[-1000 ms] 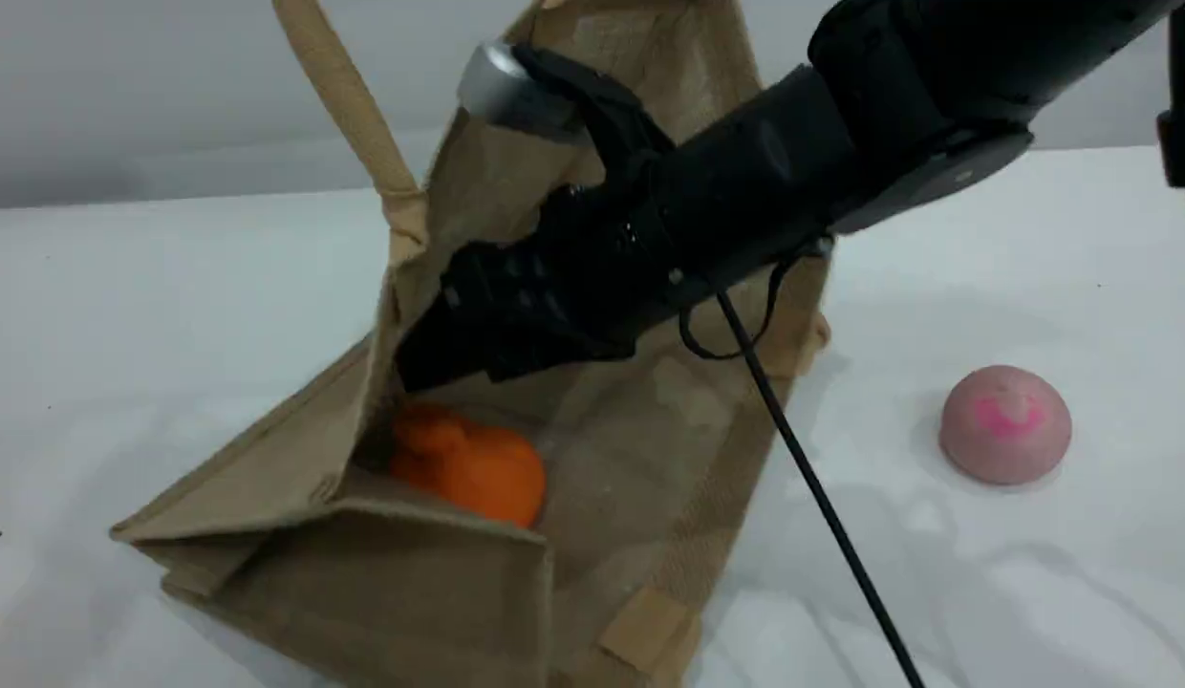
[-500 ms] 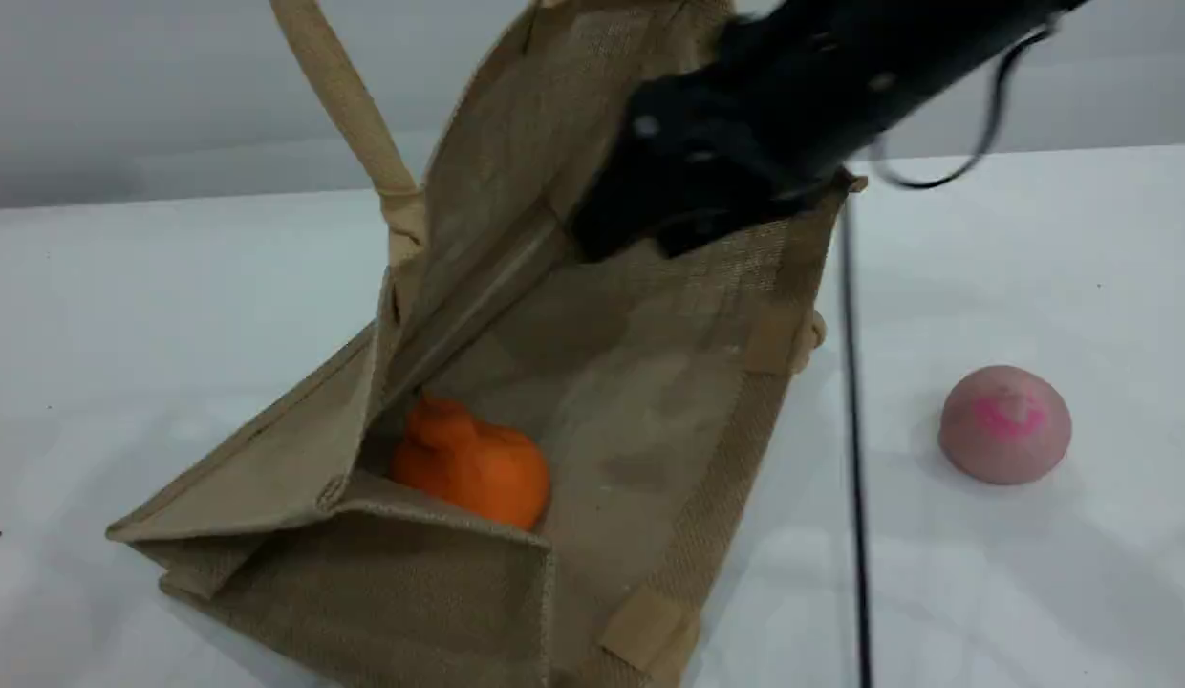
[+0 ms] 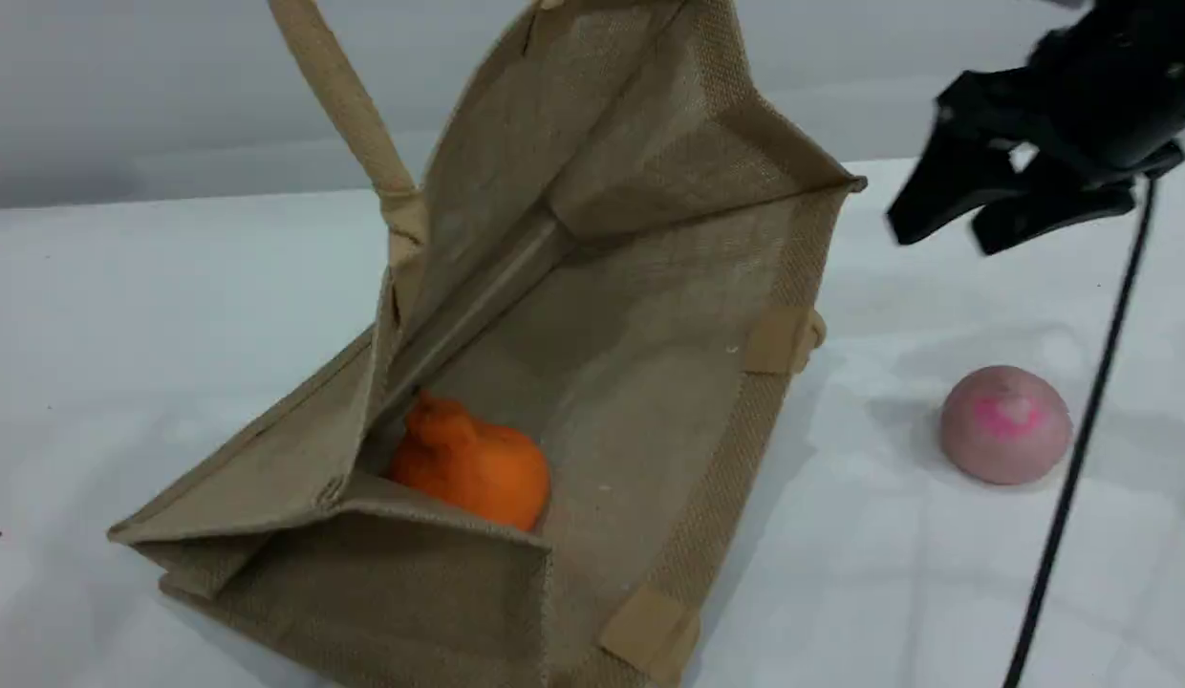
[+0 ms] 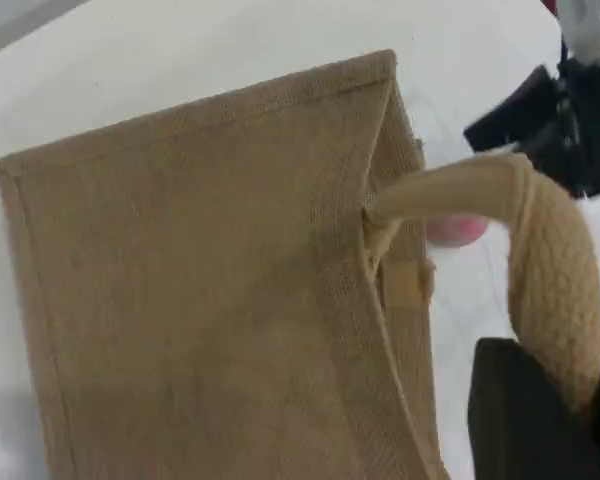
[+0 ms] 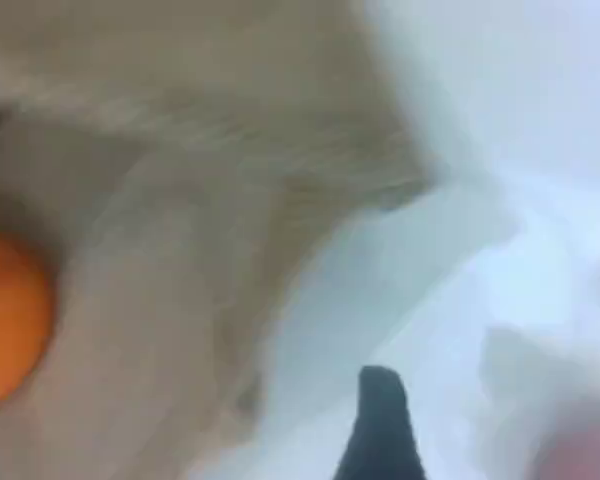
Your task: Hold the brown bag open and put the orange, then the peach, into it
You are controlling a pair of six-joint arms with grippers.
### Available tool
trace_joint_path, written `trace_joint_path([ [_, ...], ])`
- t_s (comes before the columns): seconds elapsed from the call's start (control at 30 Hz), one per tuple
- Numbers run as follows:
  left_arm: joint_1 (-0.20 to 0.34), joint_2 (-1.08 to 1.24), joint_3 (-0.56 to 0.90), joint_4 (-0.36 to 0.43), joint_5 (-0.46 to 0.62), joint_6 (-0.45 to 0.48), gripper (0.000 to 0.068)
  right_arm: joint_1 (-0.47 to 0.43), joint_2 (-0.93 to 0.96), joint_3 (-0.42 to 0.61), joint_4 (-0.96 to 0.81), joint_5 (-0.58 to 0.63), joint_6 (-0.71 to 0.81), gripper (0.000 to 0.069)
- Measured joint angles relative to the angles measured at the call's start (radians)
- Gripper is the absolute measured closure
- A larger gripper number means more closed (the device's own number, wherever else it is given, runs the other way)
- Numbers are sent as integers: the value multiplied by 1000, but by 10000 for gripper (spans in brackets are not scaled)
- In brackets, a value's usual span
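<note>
- One of the two fruits is in: the orange (image 3: 473, 468) lies inside the brown bag (image 3: 640, 382), deep in its lower part, against the folded side wall.
- Half the task is left, by my reading: the peach (image 3: 1005, 424) sits on the bench (image 3: 124, 315), out toward its right edge and apart from the bag's mouth.
- My left gripper (image 4: 540, 420) is clamped shut on the bag's rope handle (image 3: 339, 96) and lifts it, so the upper wall stands up and the mouth gapes toward the right side of the bench.
- My right gripper (image 3: 956, 215) hangs in the air above the bench, to the right of the bag's raised rim, jaws spread wide and holding nothing.
- Relative to that gripper, the peach lies below and slightly to the right, well apart, with bare bench between them.
- My right wrist view is blurred; it shows the orange at its left edge, the bag's cloth, and a pinkish smear in the bottom right corner that I take for the peach.
- Next, as I judge it, I need to come down over the peach, close on it and carry it into the open mouth, while my left grip on the handle holds.
</note>
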State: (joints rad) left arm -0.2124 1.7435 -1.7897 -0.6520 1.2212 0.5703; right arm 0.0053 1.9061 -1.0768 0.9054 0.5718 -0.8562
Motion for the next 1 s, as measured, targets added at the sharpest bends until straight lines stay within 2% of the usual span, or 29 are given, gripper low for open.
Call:
trace_joint_path([
  [0.13,0,0,0,0,0,0,594,-18,34,2,1,-60,4,216],
  [0.4,0,0,0,-1,0,1,594,-16,140,2,-33,-67,31,216],
  [0.87,0,0,0,-1,0,2,594,-16,185,2,-333,-39,309,216],
  [1.0,0,0,0,-1,0,0,594,-16,208,2,-361,-26,354,218],
])
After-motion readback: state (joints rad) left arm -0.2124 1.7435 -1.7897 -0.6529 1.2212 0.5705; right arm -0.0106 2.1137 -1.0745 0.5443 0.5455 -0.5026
